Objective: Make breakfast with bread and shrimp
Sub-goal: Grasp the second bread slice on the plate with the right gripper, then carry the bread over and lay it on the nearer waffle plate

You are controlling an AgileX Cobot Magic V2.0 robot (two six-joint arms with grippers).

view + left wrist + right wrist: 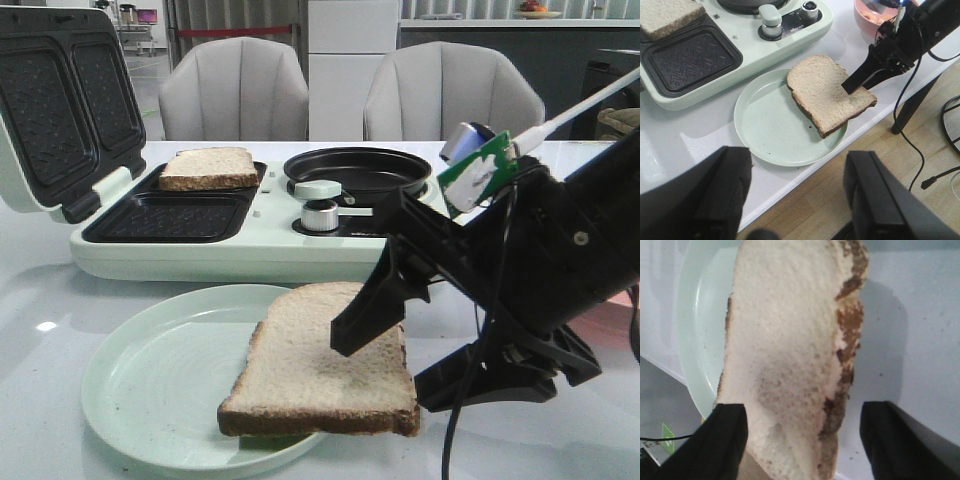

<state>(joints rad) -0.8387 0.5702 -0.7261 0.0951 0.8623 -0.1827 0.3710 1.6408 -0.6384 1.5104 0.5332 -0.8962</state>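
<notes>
Nearest us, our right gripper (400, 345) is closing on one edge of the bread slice (325, 360), which lies on the pale green plate (150, 385), part past its rim; its long axis runs away from the fingers toward the sandwich maker (250, 235). Our left gripper (795, 195) hovers open, gripping nothing

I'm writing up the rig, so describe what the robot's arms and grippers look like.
The right gripper is matte black with long angular fingers. A green circuit board, a white cable and a thin black cable are attached. The left gripper shows blocky black fingers.
</notes>
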